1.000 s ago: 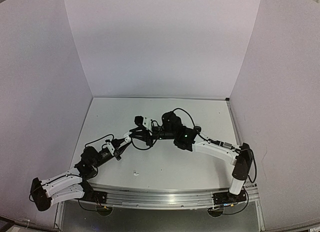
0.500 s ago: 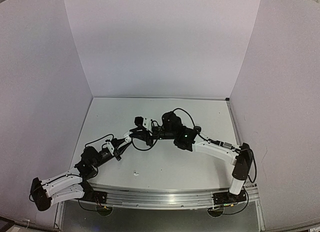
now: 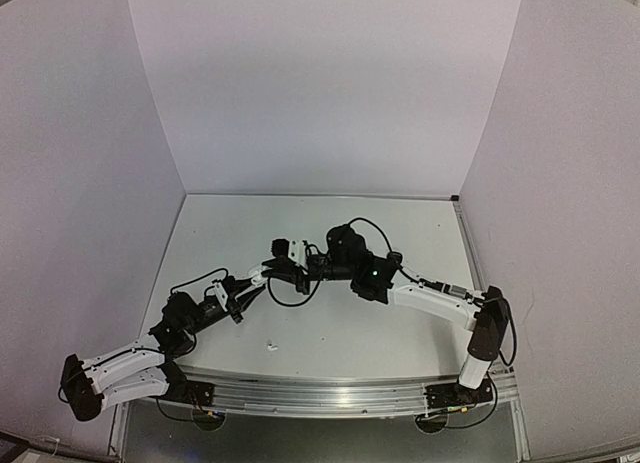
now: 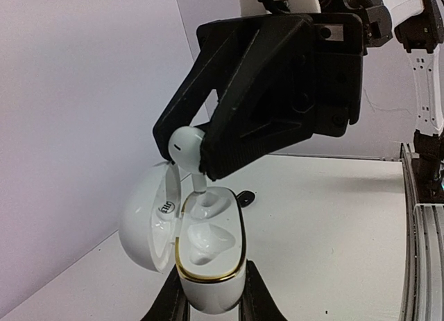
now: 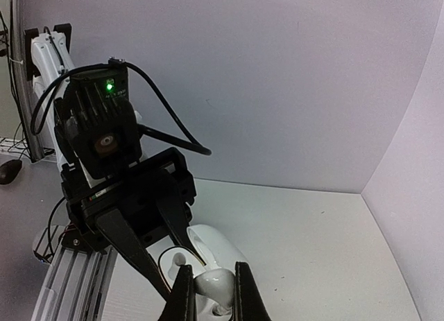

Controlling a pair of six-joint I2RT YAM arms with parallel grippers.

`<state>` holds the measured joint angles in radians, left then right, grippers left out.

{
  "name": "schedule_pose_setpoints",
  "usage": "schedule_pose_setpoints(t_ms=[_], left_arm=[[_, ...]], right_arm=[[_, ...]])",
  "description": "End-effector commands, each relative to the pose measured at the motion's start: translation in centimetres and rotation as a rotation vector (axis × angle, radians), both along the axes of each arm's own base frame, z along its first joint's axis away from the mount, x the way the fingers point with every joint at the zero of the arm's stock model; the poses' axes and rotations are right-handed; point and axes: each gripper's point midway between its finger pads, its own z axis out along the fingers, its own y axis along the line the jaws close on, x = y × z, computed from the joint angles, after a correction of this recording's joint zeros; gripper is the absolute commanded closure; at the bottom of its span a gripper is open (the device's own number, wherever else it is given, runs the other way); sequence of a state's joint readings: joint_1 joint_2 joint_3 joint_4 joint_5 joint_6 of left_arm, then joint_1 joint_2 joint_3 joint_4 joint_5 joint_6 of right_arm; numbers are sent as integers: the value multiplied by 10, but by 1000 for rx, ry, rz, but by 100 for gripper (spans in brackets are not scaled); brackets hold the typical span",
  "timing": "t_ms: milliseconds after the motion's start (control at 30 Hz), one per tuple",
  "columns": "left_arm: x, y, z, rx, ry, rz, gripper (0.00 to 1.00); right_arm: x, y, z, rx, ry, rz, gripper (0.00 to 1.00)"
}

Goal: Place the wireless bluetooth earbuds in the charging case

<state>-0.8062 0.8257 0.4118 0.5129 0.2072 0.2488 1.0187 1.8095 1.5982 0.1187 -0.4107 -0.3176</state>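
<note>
My left gripper [image 4: 211,298] is shut on the body of a white charging case [image 4: 208,227] with a gold rim, held upright, its lid [image 4: 142,224] swung open to the left. Only the near socket shows bare. My right gripper [image 4: 187,154] comes down from above, shut on a white earbud [image 4: 184,141] whose stem dips into the far socket. In the right wrist view the earbud [image 5: 216,284] sits between the right gripper's [image 5: 211,290] fingers, right over the open case [image 5: 211,246]. From the top view the two grippers meet mid-table near the case [image 3: 283,270], which is mostly hidden.
A small black object [image 4: 245,195] lies on the table just behind the case. A tiny white piece [image 3: 270,346] lies near the front rail [image 3: 320,393]. White walls close off the left, back and right of the table.
Only the right arm has shifted slightly, a little down and right. Both grips are unchanged.
</note>
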Motion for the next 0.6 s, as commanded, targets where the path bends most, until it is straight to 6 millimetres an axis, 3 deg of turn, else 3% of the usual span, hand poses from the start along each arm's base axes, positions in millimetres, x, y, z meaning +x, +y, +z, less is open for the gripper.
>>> schedule_pose_setpoints(t_ms=[0, 567], left_arm=[[-6, 0, 25, -65, -34, -24, 100], [-3, 2, 26, -69, -26, -17, 100]], right_arm=[[-10, -9, 13, 9, -3, 30, 100], [-11, -6, -2, -27, 35, 53, 100]])
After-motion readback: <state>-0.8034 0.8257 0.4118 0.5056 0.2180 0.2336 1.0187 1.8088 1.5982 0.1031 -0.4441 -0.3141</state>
